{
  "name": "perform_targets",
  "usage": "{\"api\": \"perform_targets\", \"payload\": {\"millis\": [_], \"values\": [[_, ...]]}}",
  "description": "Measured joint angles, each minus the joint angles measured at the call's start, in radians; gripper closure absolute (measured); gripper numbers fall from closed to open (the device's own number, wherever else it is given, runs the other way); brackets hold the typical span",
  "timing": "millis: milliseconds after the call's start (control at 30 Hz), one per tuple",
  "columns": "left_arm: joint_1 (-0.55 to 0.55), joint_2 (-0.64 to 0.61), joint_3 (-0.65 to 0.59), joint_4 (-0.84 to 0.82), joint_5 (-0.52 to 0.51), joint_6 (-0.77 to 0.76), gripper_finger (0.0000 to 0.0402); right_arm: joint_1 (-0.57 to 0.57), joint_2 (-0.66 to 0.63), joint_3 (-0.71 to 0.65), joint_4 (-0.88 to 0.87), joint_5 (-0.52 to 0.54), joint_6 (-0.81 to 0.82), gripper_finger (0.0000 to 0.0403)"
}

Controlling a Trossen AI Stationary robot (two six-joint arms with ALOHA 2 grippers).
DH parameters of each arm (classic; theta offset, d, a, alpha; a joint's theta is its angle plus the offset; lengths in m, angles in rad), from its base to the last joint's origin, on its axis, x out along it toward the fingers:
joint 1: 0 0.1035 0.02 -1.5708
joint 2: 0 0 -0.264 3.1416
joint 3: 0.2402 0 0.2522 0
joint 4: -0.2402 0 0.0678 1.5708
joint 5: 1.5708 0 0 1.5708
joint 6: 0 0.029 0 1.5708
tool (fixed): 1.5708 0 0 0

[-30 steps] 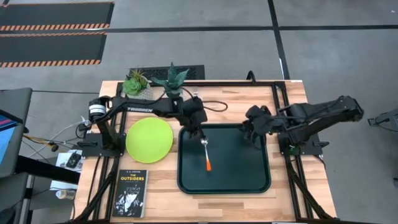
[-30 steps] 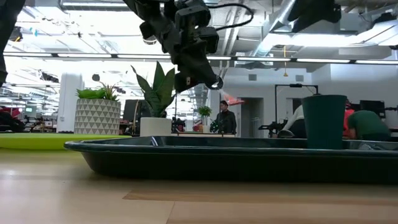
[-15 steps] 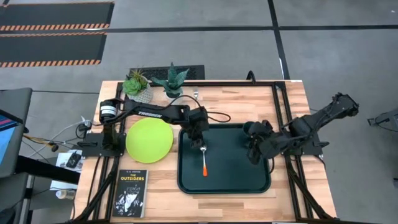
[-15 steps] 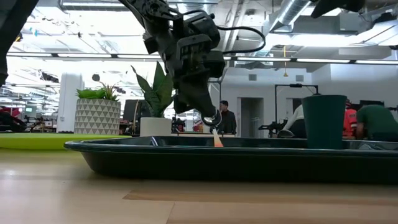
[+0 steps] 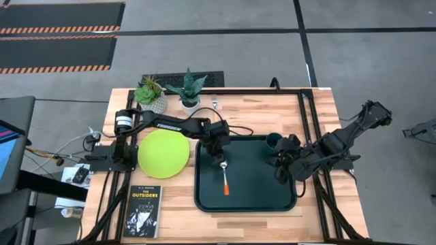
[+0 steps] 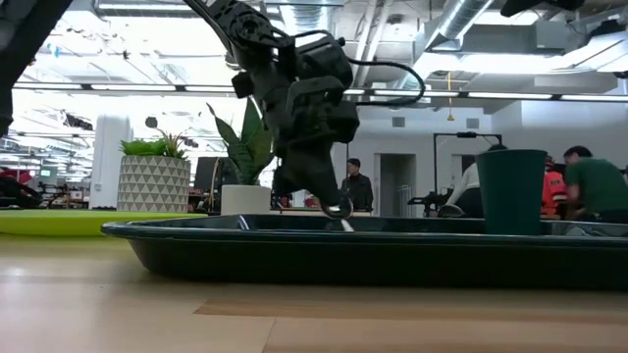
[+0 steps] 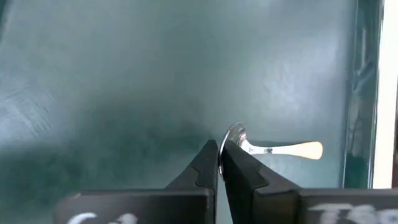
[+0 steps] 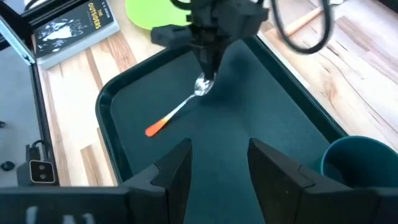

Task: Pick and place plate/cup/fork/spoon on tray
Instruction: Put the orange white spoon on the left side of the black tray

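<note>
The dark green tray [image 5: 272,197] lies at the table's middle. My left gripper [image 5: 222,159] is over the tray's left half, shut on the spoon [image 5: 225,180], which has a silver bowl and a red-orange handle. The teal cup [image 5: 272,141] stands upright in the tray's far right corner. My right gripper [image 5: 281,171] is open and empty above the tray's right part, near the cup. The lime-green plate [image 5: 163,153] lies flat on the table left of the tray. A small silver fork end [image 5: 214,104] shows by the far edge. My left gripper pinches the rim of the spoon's bowl [image 7: 231,135] between its two fingertips, coming from above and pointing down. The handle slants away toward the table's near edge, with its red-orange end [image 8: 153,129] low at the tray floor. I cannot tell whether that end touches.
Two potted plants [image 5: 151,92] [image 5: 189,87] stand at the table's far edge. A black book [image 5: 143,211] lies at the near left. In the low view, people show in the room behind the table.
My left gripper has gone down and a little toward the near edge with the spoon, whose handle has sunk below the tray's rim in the low view. My right gripper has drawn back from the cup toward the near edge, leaving it upright on the tray.
</note>
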Motion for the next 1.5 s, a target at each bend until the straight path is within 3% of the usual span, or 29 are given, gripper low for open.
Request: {"api": "perform_targets", "payload": {"millis": [900,1500], "values": [[-0.001,0.000,0.000,-0.081,-0.034,0.126,0.0401,0.000,0.001,0.000,-0.020,0.003,0.000,0.0227],[-0.001,0.000,-0.001,-0.080,-0.057,0.142,0.0374,0.000,0.001,0.000,-0.020,0.002,0.000,0.0229]]}}
